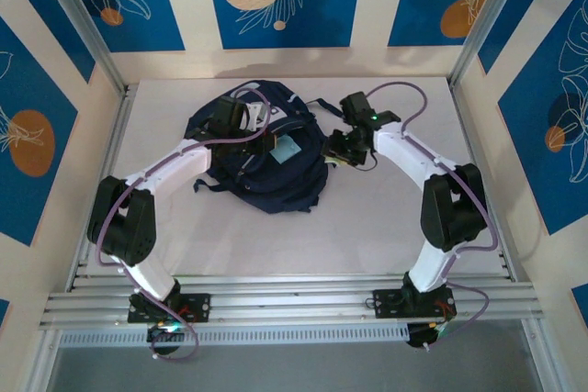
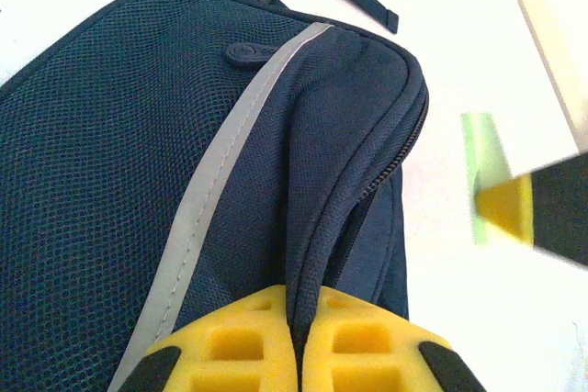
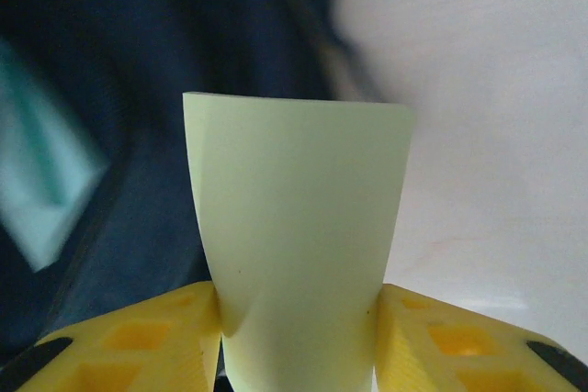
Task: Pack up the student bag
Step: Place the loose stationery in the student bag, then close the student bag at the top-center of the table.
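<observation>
Pinching the bag [image 2: 110, 153] at the seam [image 2: 317, 227] beside its zip [image 2: 390, 167], my left gripper [image 2: 297, 341] is clamped tight; the cloth looks soft and floppy, so seams should hold best. It lies in the middle of the table [image 1: 367, 254]. My right gripper [image 3: 299, 346] squeezes a bendy green sheet [image 3: 299, 199], perhaps card.

The right claw [image 3: 299, 332] pinches a pale green sheet [image 3: 296, 208] between its yellow fingers [image 3: 138, 341], one pad on each side of the lower part. The sheet bows in a curve and widens toward its straight far edge. To its left lies the dark navy student bag [image 3: 138, 80], blurred, with a light teal patch [image 3: 41, 199] on it. To the right is bare white counter [image 3: 478, 89].
</observation>
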`<action>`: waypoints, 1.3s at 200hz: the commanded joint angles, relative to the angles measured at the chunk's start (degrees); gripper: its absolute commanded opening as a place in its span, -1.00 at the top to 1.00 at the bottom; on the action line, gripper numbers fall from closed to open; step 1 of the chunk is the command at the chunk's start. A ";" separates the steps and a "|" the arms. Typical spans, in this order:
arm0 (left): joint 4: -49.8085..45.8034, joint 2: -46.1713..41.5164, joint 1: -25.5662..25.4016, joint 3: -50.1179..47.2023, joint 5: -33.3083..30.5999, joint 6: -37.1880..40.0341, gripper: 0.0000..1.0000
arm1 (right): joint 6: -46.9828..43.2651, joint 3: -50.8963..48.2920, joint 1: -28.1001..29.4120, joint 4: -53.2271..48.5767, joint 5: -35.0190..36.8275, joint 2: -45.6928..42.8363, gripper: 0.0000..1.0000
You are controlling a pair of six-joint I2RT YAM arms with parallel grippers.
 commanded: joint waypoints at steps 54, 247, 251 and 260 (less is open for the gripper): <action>6.99 -2.19 0.62 0.17 5.06 -4.64 1.00 | 2.40 12.29 7.38 6.40 -10.05 9.26 -0.42; 11.95 -1.99 -3.07 -1.58 5.07 -10.35 0.97 | 1.28 7.17 7.42 19.06 -18.00 9.68 0.78; 11.88 -2.30 -2.98 -1.84 4.32 -10.31 0.90 | 1.13 6.19 7.16 18.70 -17.61 8.83 0.77; 11.94 -3.44 -2.69 -2.63 2.72 -10.08 0.71 | 0.71 3.67 6.50 18.00 -17.06 6.64 0.71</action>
